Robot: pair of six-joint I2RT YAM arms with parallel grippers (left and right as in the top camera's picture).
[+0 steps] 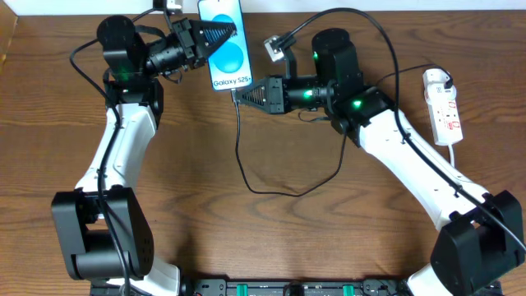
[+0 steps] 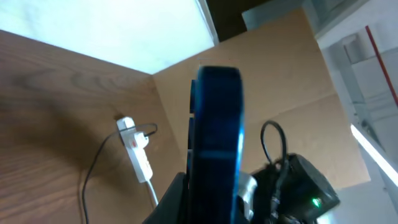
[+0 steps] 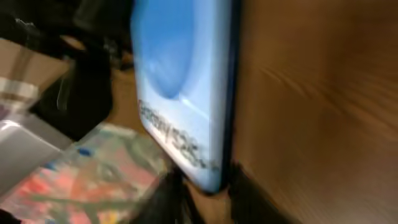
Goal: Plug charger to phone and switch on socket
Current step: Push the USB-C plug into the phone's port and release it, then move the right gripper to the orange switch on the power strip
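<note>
The phone point(image 1: 223, 41), with a blue screen and "Galaxy S25" text, is at the far middle of the table. My left gripper point(image 1: 215, 37) is shut on it. In the left wrist view the phone point(image 2: 214, 124) stands edge-on between the jaws. My right gripper point(image 1: 240, 93) is at the phone's bottom edge, shut on the end of the black charger point(image 1: 243, 156). The cable drops from the fingertips and loops across the table. In the blurred right wrist view the phone's bottom end point(image 3: 186, 93) sits between my fingers point(image 3: 206, 190), and the plug tip is hidden. The white socket point(image 1: 444, 107) lies far right.
The socket also shows in the left wrist view point(image 2: 138, 152), with its white cord. A black cable arcs over the right arm point(image 1: 362, 33). A small clip-like part of my right gripper sits right of the phone. The table's far edge is close behind the phone.
</note>
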